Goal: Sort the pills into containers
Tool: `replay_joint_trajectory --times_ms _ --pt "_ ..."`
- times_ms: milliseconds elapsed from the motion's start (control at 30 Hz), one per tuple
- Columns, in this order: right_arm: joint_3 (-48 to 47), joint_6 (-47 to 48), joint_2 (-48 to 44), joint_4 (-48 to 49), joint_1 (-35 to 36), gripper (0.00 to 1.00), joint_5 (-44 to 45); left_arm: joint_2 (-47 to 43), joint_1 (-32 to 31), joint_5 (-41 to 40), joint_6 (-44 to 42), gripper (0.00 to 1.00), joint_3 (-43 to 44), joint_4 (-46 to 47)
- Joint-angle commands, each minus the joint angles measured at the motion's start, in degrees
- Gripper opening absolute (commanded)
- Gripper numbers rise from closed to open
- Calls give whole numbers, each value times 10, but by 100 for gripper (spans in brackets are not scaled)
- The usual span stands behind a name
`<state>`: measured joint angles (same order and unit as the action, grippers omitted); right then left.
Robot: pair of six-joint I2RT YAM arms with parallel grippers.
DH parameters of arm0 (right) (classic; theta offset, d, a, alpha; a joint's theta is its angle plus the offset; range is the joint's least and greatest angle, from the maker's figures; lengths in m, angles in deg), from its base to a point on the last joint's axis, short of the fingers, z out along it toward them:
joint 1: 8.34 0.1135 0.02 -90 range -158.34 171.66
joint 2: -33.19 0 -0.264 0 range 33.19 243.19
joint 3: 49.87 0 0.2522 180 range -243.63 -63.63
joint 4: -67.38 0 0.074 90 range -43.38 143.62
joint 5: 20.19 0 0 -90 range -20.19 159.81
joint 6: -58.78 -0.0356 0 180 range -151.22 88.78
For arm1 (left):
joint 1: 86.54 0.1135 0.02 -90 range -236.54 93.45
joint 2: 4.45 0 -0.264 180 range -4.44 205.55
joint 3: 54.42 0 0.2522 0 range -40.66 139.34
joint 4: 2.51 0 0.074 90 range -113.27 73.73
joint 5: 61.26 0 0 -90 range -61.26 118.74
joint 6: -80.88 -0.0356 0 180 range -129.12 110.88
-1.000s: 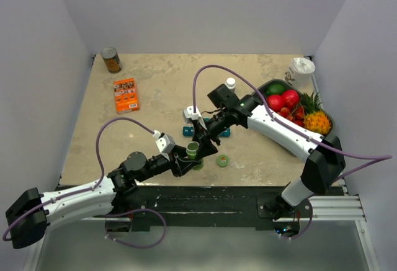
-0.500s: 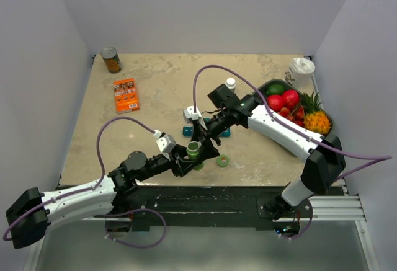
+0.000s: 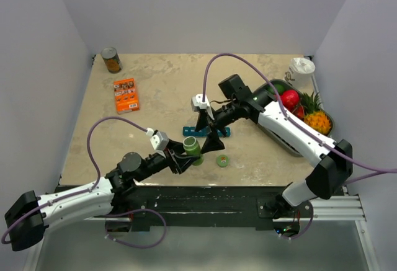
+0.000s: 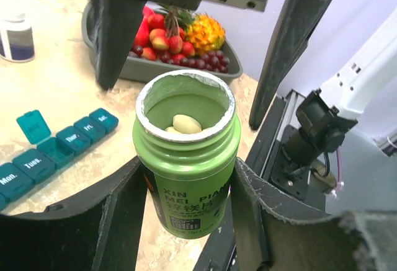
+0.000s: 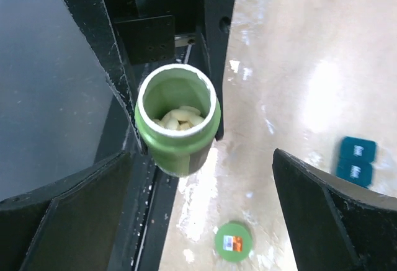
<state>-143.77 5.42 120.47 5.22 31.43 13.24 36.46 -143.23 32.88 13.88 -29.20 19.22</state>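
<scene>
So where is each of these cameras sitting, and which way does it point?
Top external: above and behind the arms, looking down on the table; both arms show.
Left wrist: on the left arm, looking along the left gripper, shut on the green bottle; its fingers show.
Right wrist: on the right arm, looking down through the open right gripper.
Shared: both wrist views see the bottle's open mouth and the pills inside.

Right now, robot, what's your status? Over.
Left end effector shut on open green pill bottle, pills inside. Right end effector open, hovering above it. Pill organiser: one lid up. Nothing blocking.
</scene>
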Motion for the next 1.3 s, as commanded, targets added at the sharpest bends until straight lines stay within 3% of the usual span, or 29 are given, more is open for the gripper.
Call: replay_joint_trajectory --times_ms 0,67,267,467,1267 --pt "-36 -41 -53 36 -8 99 56 -16 3 -40 15 0 22 67" --pt "-37 -66 -62 49 -17 99 81 -22 3 -74 21 0 29 61" --pt "-35 -58 -60 41 -22 99 47 -37 3 -180 92 0 49 28" --pt "-1 -83 -63 96 -20 99 53 -29 3 -237 178 0 51 47" --pt "35 -243 -5 234 -6 99 12 62 0 -274 182 0 73 176"
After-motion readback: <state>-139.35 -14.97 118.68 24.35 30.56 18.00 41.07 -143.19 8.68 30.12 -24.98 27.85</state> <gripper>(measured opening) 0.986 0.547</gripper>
